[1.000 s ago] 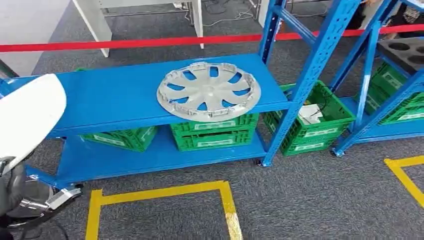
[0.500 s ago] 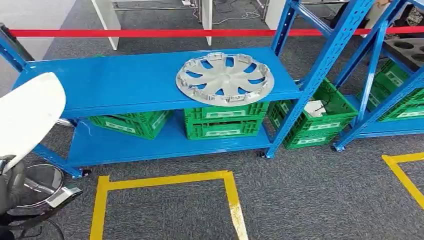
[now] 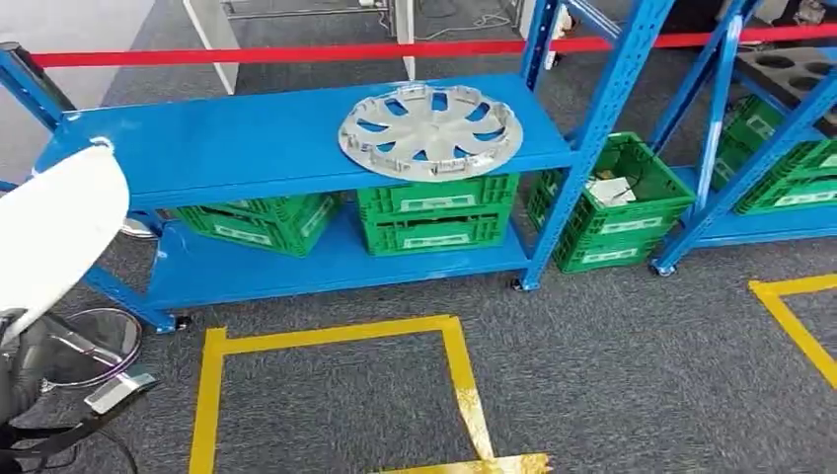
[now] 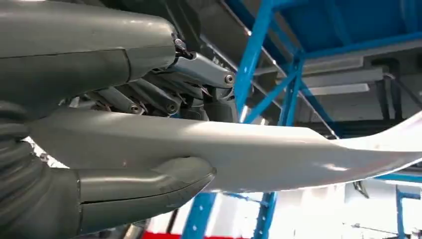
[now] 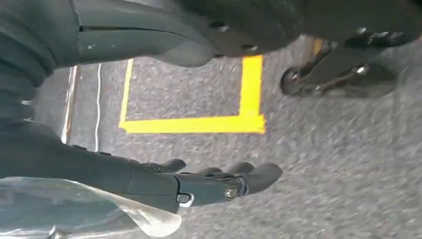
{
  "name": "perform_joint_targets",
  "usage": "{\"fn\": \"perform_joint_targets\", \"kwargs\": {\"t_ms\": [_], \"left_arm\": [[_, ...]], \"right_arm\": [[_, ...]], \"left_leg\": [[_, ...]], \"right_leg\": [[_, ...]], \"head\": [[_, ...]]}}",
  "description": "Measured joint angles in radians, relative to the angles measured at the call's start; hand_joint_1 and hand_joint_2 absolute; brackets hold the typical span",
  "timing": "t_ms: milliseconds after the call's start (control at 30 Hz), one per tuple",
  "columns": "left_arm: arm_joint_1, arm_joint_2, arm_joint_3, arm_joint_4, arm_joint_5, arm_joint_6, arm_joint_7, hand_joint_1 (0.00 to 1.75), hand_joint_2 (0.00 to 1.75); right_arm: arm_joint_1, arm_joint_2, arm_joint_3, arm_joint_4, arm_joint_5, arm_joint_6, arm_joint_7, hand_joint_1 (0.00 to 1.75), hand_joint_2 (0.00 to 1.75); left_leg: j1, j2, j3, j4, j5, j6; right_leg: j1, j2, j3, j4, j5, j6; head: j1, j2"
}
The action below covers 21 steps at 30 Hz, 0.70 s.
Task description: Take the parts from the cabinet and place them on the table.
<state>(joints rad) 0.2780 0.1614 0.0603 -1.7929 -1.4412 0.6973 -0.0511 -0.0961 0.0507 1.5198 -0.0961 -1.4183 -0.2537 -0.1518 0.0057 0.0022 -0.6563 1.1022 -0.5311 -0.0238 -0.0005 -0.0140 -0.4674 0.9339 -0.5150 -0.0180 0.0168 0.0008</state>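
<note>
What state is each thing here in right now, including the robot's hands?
White panel: gripped by the left hand.
Right hand: holds nothing, fingers straight, above the carpet.
Silver hubcap: lying flat on the blue rack's upper shelf, untouched.
Green crates: sitting on the lower shelf.

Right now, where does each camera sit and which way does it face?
Head view: high on the body, facing forward and down at the blue rack, wheel cover and yellow tape; the held white panel shows at left.
Left wrist view: behind the left robot hand, which grips that panel, facing the rack's uprights.
Right wrist view: behind the right robot hand, looking down at carpet.
Shared: head and left wrist show panel and rack; head and right wrist, the tape.
</note>
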Motion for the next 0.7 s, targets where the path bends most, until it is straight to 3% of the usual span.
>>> {"fn": "perform_joint_targets", "kwargs": {"t_ms": [33,67,100,133,167,200,233,267,300,367,400,433,467,500,567,600,633,700], "left_arm": [[0.0,-0.002,0.003,0.002,0.0,0.0,-0.004,1.75,1.75],[0.001,-0.003,0.007,0.004,0.0,0.0,-0.01,1.75,1.75],[0.002,-0.005,0.01,0.005,0.0,0.0,-0.013,1.75,1.75],[0.001,-0.005,0.014,0.005,0.0,0.0,-0.013,1.75,1.75],[0.001,-0.006,0.016,0.005,0.0,0.0,-0.014,1.75,1.75],[0.001,-0.007,0.016,0.005,0.0,0.0,-0.014,1.75,1.75],[0.001,-0.008,0.016,0.005,0.0,0.0,-0.016,1.75,1.75],[-0.001,-0.009,0.017,0.005,0.0,0.0,-0.021,1.75,1.75],[0.0,-0.011,0.019,0.005,0.0,0.001,-0.027,1.75,1.75],[0.0,-0.013,0.024,0.005,0.003,0.001,-0.035,1.75,1.75],[0.0,-0.015,0.027,0.005,0.006,0.001,-0.036,1.75,1.75],[-0.001,-0.02,0.029,0.005,0.006,0.001,-0.04,1.75,1.75],[-0.002,-0.022,0.034,0.005,0.006,0.001,-0.044,1.75,1.75],[-0.002,-0.026,0.036,0.005,0.006,0.001,-0.048,1.75,1.75],[-0.002,-0.031,0.04,0.005,0.01,0.001,-0.052,1.75,1.75],[-0.002,-0.034,0.041,0.005,0.013,0.001,-0.054,1.75,1.75],[-0.002,-0.037,0.041,0.005,0.016,0.001,-0.054,1.75,1.75],[-0.001,-0.04,0.042,0.005,0.017,0.001,-0.058,1.75,1.75]], "right_arm": [[0.0,0.0,0.0,0.0,-0.001,0.002,0.001,0.0,1.75],[-0.001,0.0,0.0,0.0,-0.002,0.002,0.001,0.0,1.75],[-0.001,0.0,0.0,0.0,-0.002,0.002,0.001,0.0,1.75],[-0.001,0.0,0.0,0.0,-0.002,0.002,0.001,0.0,1.75],[0.0,0.0,0.0,0.0,-0.002,0.002,0.001,0.0,1.75],[0.0,0.0,0.0,0.0,-0.002,0.002,0.001,0.0,1.75],[-0.001,0.0,0.0,0.0,-0.002,0.002,0.001,0.0,1.75],[-0.001,0.0,0.0,0.0,-0.002,0.001,0.001,0.0,1.75],[-0.002,0.001,0.0,0.0,-0.002,0.001,0.0,0.0,1.75],[-0.003,0.001,0.0,0.0,-0.002,0.001,0.0,0.0,1.75],[-0.001,0.001,0.0,0.0,-0.002,0.0,0.001,0.0,1.75],[0.001,0.0,0.0,0.0,-0.003,-0.001,0.001,0.0,1.75],[0.002,0.0,0.0,0.0,-0.003,-0.001,0.001,0.0,1.75],[0.003,0.0,0.0,0.0,-0.005,0.0,0.001,0.0,1.75],[0.002,0.0,0.0,0.0,-0.005,0.0,0.0,0.0,1.75],[0.002,0.0,0.0,0.0,-0.005,0.0,0.0,0.0,1.75],[0.002,0.0,0.0,0.0,-0.005,0.0,0.0,0.0,1.75],[0.002,0.0,0.0,0.0,-0.005,0.0,-0.001,0.0,1.75]], "left_leg": [[0.003,0.0,-0.011,0.075,-0.052,-0.004],[0.005,0.0,-0.021,0.15,-0.082,-0.008],[0.007,0.0,-0.021,0.194,-0.074,-0.011],[0.008,0.0,-0.004,0.199,-0.033,-0.014],[0.011,0.0,0.028,0.167,0.015,-0.016],[0.013,0.0,0.076,0.103,0.044,-0.017],[0.016,0.0,0.131,0.024,0.046,-0.018],[0.014,-0.002,0.188,-0.064,-0.001,-0.018],[0.011,-0.004,0.212,-0.115,-0.021,-0.001],[0.007,-0.004,0.199,-0.115,-0.021,0.005],[0.006,-0.004,0.191,-0.113,-0.012,0.017],[0.013,0.003,0.181,-0.117,-0.001,0.029],[0.011,0.004,0.172,-0.117,0.007,0.039],[0.008,0.005,0.159,-0.117,0.016,0.049],[0.003,0.005,0.133,-0.113,0.037,0.053],[0.0,0.006,0.116,-0.111,0.048,0.054],[-0.003,0.006,0.1,-0.109,0.059,0.054],[-0.007,0.006,0.073,-0.105,0.077,0.053]], "right_leg": [[0.001,-0.003,-0.009,0.004,0.008,0.0],[0.001,-0.004,-0.027,0.01,0.018,0.001],[0.001,-0.005,-0.039,0.019,0.027,0.001],[0.0,-0.006,-0.063,0.03,0.037,0.004],[-0.002,-0.007,-0.087,0.04,0.046,0.008],[-0.003,-0.007,-0.106,0.051,0.051,0.012],[-0.003,-0.007,-0.12,0.062,0.056,0.016],[0.002,-0.007,-0.134,0.072,0.06,0.021],[0.004,-0.006,-0.14,0.078,0.068,0.027],[0.001,-0.005,-0.152,0.078,0.087,0.038],[0.001,-0.004,-0.155,0.078,0.095,0.047],[-0.004,-0.001,-0.168,0.099,0.074,0.053],[-0.001,0.005,-0.182,0.13,0.028,0.058],[-0.002,0.009,-0.198,0.19,-0.035,0.059],[-0.002,0.01,-0.224,0.327,-0.125,0.061],[-0.002,0.011,-0.226,0.371,-0.131,0.06],[-0.002,0.011,-0.21,0.377,-0.104,0.058],[-0.001,0.011,-0.13,0.286,-0.022,0.048]], "head": [[0.003,0.0],[0.002,0.0],[0.001,0.0],[0.001,0.0],[0.001,0.0],[0.002,0.0],[0.001,0.0],[0.0,0.0],[0.003,0.0],[0.002,0.0],[0.002,0.0],[0.001,0.0],[0.006,0.0],[0.007,0.0],[0.007,0.0],[0.008,0.0],[0.007,0.0],[0.008,0.0]]}}
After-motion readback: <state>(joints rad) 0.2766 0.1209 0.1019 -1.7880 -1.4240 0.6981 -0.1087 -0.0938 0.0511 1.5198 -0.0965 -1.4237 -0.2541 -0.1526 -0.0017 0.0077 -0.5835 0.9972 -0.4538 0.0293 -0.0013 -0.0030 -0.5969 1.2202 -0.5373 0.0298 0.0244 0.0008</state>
